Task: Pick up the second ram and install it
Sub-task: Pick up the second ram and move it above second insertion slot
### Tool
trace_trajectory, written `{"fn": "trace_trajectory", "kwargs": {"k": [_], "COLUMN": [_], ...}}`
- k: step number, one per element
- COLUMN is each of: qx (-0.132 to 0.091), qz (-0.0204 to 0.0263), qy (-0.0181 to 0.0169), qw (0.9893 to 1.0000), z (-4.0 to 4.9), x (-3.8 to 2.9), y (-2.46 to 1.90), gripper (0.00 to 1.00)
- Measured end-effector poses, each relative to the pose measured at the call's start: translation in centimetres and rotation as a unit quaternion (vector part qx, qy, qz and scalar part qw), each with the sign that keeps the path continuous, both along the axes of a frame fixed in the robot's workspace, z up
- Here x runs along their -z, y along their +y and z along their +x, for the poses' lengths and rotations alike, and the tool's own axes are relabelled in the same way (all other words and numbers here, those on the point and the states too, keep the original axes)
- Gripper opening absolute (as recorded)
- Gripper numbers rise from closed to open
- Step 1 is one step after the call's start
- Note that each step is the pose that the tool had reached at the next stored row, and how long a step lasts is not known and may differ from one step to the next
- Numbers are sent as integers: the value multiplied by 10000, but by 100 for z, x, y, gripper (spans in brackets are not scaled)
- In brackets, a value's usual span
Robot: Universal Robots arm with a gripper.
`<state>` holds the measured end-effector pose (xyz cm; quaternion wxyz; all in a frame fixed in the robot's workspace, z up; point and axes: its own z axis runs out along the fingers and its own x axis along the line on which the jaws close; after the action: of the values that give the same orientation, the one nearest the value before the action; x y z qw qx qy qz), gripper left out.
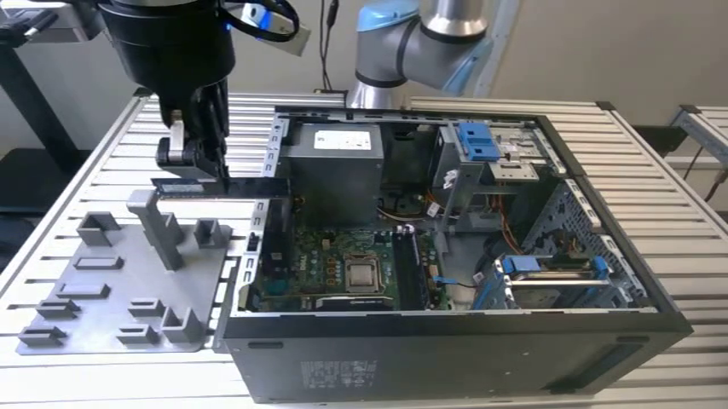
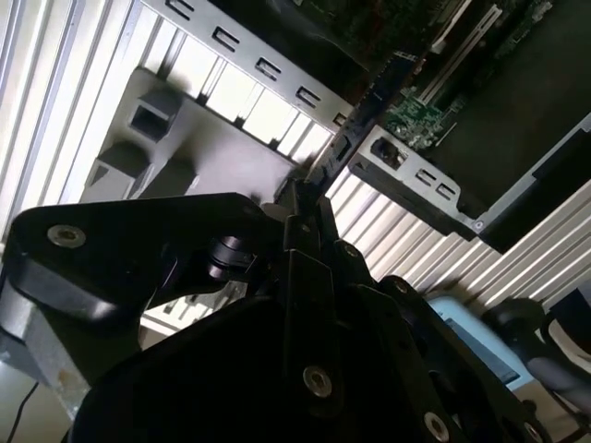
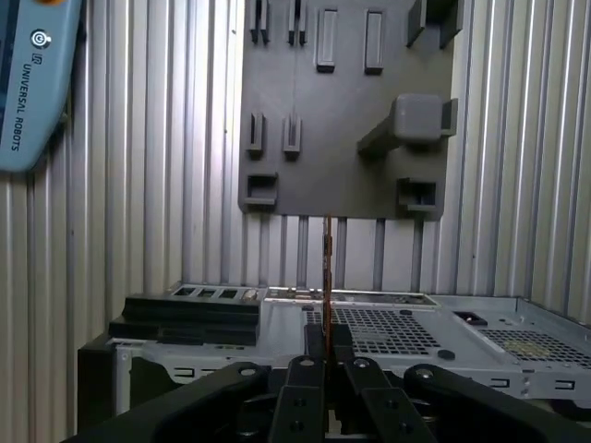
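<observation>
Ribbed metal tabletop (image 1: pixel 97 158); black gripper (image 1: pixel 210 175) tight around the thin, flat second ram (image 1: pixel 251 185)

Second ram (image 1: pixel 245 186) — thin, long, dark stick — hangs level on its long edge, pinched about mid-length by the gripper (image 1: pixel 214 177), in the air over the grey tray (image 1: pixel 108 294), one end near the case's side wall (image 1: pixel 276 153).

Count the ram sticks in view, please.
1: the ram is held in the gripper, in the air by the tray and the case. Another may sit in the motherboard slots; I cannot tell.
</observation>
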<state>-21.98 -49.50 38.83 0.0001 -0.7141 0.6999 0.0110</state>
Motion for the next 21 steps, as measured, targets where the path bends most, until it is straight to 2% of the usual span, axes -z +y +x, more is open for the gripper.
{"fn": "trace_trajectory", "kwargs": {"k": [5,21], "qx": [1,9], "qz": [0,0], "qy": [2,2], "qw": [10000,10000], "z": [122,727], "x": [0,0], "y": [0,0], "gripper": [14,14]}}
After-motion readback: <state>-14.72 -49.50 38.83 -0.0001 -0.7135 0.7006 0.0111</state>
